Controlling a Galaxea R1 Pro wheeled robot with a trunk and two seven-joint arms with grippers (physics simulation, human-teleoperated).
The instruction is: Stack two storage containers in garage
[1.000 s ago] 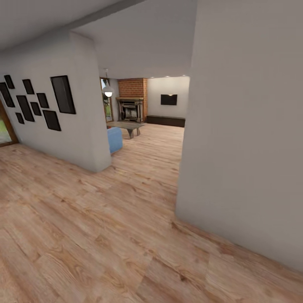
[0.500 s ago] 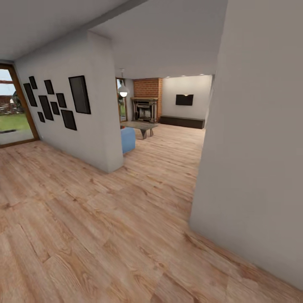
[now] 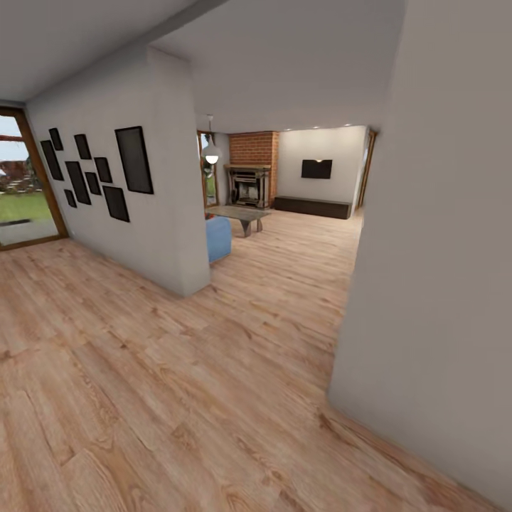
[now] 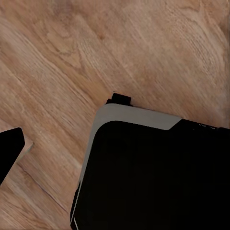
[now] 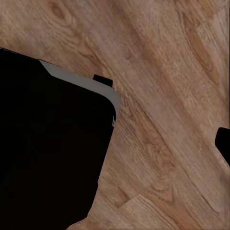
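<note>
The living room (image 3: 306,235) lies ahead through a wide opening, with its red brick fireplace (image 3: 250,167), black wall TV (image 3: 316,168) and long low dark bench (image 3: 313,207). The two storage containers and the garage are out of view. I stand on light wood-plank flooring (image 3: 178,384) in the hallway. In the left wrist view a dark finger tip (image 4: 9,151) pokes in over the planks beside my black base (image 4: 153,177). The right wrist view has a dark finger tip (image 5: 224,143) at its edge and my base (image 5: 52,148). Neither view lets me tell how the jaws stand.
A white wall corner (image 3: 181,213) hung with black picture frames (image 3: 99,174) juts in at the left. A large pale wall (image 3: 441,284) stands close at the right. Past the corner are a blue seat (image 3: 218,238), a low table (image 3: 238,213) and a pendant lamp (image 3: 211,156). A glass door (image 3: 18,192) is far left.
The whole head view has shifted: the camera turned left and moved forward, bringing the glass door into view at the left and showing more of the living room.
</note>
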